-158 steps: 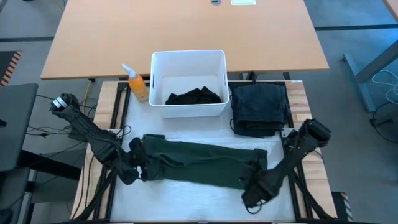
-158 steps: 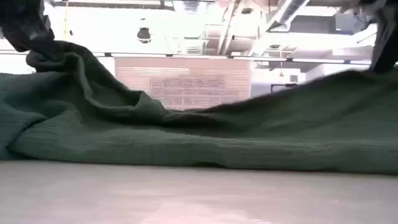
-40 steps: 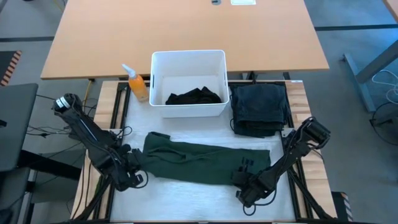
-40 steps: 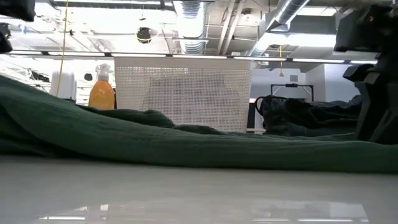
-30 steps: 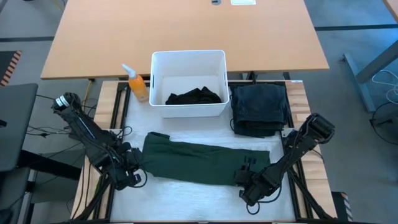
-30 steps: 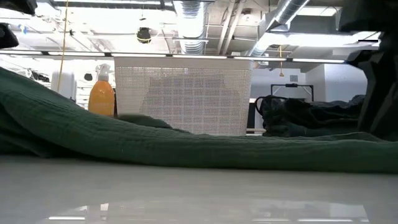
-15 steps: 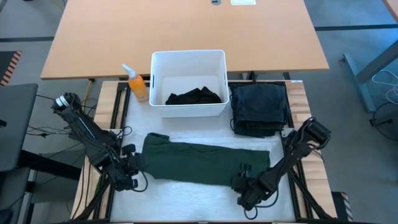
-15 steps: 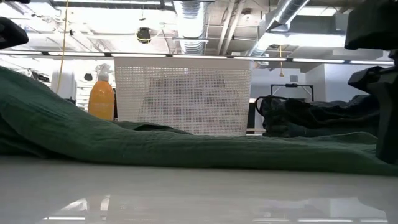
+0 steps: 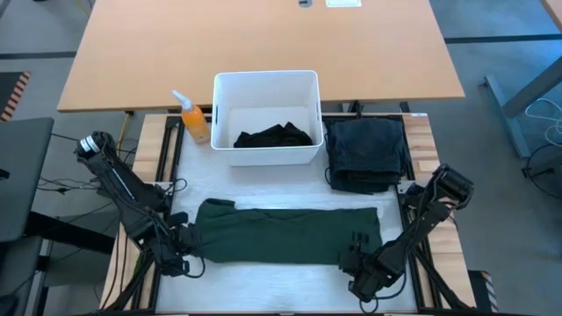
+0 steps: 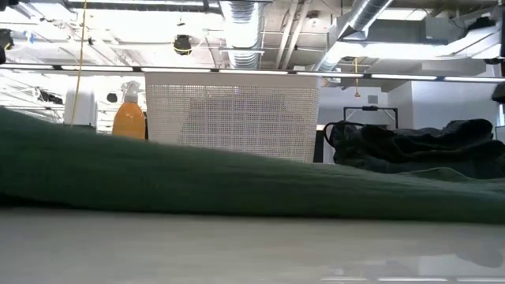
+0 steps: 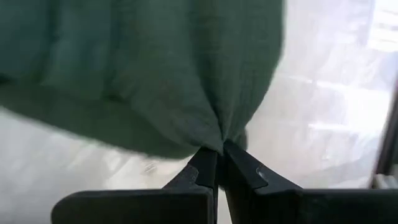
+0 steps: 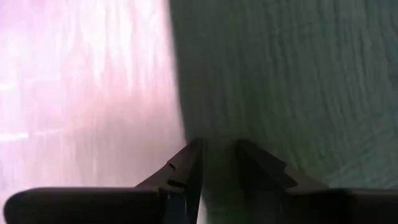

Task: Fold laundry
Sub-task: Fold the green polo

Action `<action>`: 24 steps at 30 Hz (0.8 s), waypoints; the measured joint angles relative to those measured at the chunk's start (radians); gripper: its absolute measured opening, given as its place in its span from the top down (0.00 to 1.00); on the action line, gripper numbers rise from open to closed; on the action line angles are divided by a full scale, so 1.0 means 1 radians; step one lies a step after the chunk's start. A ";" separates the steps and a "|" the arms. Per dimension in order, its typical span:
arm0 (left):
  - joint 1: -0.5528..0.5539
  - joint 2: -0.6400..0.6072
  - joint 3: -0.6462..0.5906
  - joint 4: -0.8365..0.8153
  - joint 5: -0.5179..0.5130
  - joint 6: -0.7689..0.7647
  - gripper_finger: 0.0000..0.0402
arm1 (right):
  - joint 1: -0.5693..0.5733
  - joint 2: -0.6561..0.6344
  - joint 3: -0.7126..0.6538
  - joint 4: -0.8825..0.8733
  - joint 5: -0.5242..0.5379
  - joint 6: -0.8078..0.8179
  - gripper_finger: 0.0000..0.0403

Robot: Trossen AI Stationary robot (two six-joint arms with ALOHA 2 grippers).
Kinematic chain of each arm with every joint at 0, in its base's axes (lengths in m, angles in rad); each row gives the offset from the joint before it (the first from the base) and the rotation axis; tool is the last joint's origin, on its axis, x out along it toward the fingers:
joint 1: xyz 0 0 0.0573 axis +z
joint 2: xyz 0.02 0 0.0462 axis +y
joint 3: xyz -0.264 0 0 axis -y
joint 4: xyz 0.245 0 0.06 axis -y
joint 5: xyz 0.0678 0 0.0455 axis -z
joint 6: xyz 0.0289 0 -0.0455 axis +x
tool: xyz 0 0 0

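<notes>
A dark green shirt (image 9: 285,233) lies spread lengthways across the white table (image 9: 263,285), filling the low view (image 10: 237,185). My left gripper (image 9: 182,248) is shut on its near left corner, seen close in the left wrist view (image 11: 217,149). My right gripper (image 9: 356,257) is open over its near right corner (image 12: 217,146). Black clothing (image 9: 275,136) lies in the white bin (image 9: 266,88). Folded dark navy trousers (image 9: 367,154) rest at the far right. My left gripper pinches a gathered bit of the shirt's left edge (image 11: 219,137) between its two fingers. The cloth puckers into folds at the tips. The fingers slant down from the table's left. That edge is raised a little; the rest lies on the table. My right gripper has its two fingers over the shirt near its edge; they stand a little apart with the cloth flat beneath, not gripped. The fingers slant down onto it. One layer or several, I cannot tell. The cloth lies smooth and flat beyond the fingers.
An orange spray bottle (image 9: 195,118) stands left of the bin. A wooden table (image 9: 263,44) lies beyond the work table. Bare white surface (image 9: 272,285) runs along the near edge in front of the shirt.
Both grippers have gone toward the table's near edge, the right one also toward the right edge, only the left keeping a hold. The shirt, which lay slanted, has been drawn out and now lies as a straight, flatter rectangle closer to the near edge.
</notes>
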 joint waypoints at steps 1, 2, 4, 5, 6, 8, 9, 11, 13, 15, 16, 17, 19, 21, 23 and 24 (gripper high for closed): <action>0.000 0.011 0.000 0.033 0.004 0.008 1.00 | 0.003 0.000 0.000 0.002 0.000 0.000 0.69; 0.000 0.023 0.000 0.072 0.011 0.015 1.00 | 0.005 0.000 0.000 0.009 0.000 0.001 0.69; 0.000 0.056 0.000 0.176 0.020 0.030 1.00 | 0.004 -0.006 0.003 0.009 0.006 0.017 0.69; 0.000 0.074 0.000 0.230 0.034 0.045 0.99 | 0.001 -0.015 0.004 0.009 0.008 0.023 0.69; 0.000 0.091 0.000 0.270 0.057 0.058 0.99 | -0.002 -0.031 0.005 0.009 0.010 0.033 0.69; 0.000 0.120 0.001 0.306 0.112 0.060 0.96 | -0.003 -0.071 0.007 0.009 0.035 0.045 0.69; 0.002 0.133 0.003 0.299 0.139 0.040 0.94 | -0.002 -0.094 0.008 0.009 0.053 0.048 0.69; 0.004 0.152 0.004 0.251 0.196 -0.019 0.89 | 0.006 -0.142 0.008 -0.001 0.085 0.052 0.69; 0.004 0.158 0.004 0.183 0.257 -0.077 0.84 | 0.020 -0.190 0.008 -0.034 0.103 0.094 0.69; 0.004 0.158 0.004 0.123 0.297 -0.136 0.79 | 0.030 -0.238 -0.011 -0.070 0.109 0.207 0.69; 0.004 0.157 0.004 0.104 0.314 -0.157 0.77 | 0.036 -0.262 -0.028 -0.094 0.111 0.292 0.69; 0.004 0.155 0.004 0.095 0.328 -0.168 0.75 | 0.043 -0.284 -0.050 -0.126 0.115 0.375 0.69; 0.005 0.142 0.004 0.086 0.368 -0.163 0.72 | 0.056 -0.325 -0.097 -0.180 0.119 0.541 0.68; 0.008 0.119 0.004 0.086 0.391 -0.138 0.69 | 0.066 -0.364 -0.150 -0.198 0.120 0.684 0.67; 0.011 0.073 0.004 0.085 0.340 -0.126 0.68 | 0.074 -0.399 -0.204 -0.195 0.120 0.797 0.65; 0.011 0.046 0.004 0.085 0.282 -0.119 0.67 | 0.074 -0.415 -0.223 -0.195 0.119 0.841 0.63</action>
